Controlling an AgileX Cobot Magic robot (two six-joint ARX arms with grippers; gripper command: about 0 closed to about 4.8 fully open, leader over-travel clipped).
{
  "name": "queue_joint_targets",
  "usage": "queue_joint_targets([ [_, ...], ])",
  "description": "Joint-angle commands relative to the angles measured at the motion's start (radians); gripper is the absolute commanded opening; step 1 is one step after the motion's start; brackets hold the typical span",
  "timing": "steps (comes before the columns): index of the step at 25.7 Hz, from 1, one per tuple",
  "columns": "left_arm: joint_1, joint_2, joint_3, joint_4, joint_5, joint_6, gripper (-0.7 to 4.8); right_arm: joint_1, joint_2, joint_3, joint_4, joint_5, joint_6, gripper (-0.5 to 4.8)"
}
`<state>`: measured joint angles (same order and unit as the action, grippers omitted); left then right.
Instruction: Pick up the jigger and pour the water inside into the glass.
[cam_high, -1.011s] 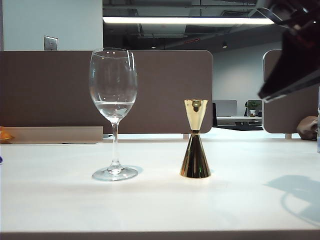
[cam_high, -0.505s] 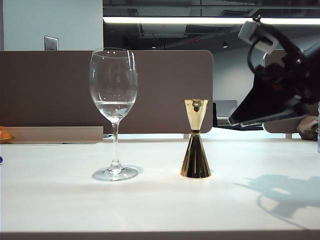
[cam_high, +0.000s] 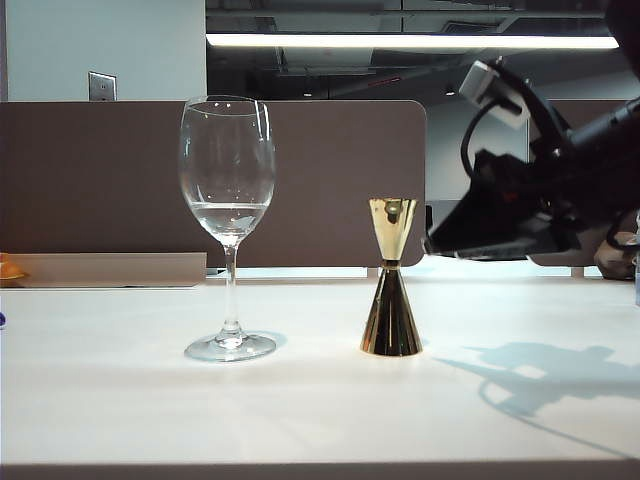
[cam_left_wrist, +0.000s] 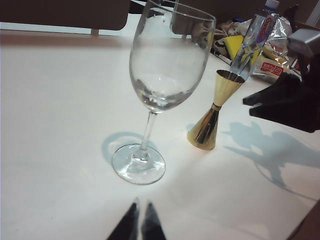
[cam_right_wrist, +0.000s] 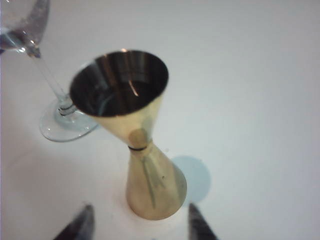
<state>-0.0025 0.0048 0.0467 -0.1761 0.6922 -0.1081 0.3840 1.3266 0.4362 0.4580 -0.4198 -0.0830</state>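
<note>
- Your right gripper (cam_right_wrist: 137, 222) has its jaws spread wide and empty, level with the jigger's upper half, touching nothing yet.
- The jigger (cam_high: 390, 280) stands upright on the table (cam_high: 320, 420), just beside the wine glass (cam_high: 227, 220).
- Polished metal is probably slippery and light: take it at the narrow waist and keep it level.
- Your left gripper (cam_left_wrist: 140, 225) rests well back, tips nearly together, holding nothing.
</note>
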Motion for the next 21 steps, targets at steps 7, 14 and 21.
queue_joint_targets([
  [7, 0.002, 0.001, 0.001, 0.013, 0.003, 0.003, 0.23, 0.016, 0.100, 0.005, 0.154, -0.013, 0.031, 2.35],
  [14, 0.002, 0.001, 0.001, 0.013, 0.003, 0.003, 0.23, 0.036, 0.145, 0.018, 0.190, -0.014, 0.031, 2.35],
  [21, 0.001, 0.001, 0.001, 0.013, 0.003, 0.003, 0.23, 0.036, 0.179, 0.069, 0.190, -0.028, 0.031, 2.35],
])
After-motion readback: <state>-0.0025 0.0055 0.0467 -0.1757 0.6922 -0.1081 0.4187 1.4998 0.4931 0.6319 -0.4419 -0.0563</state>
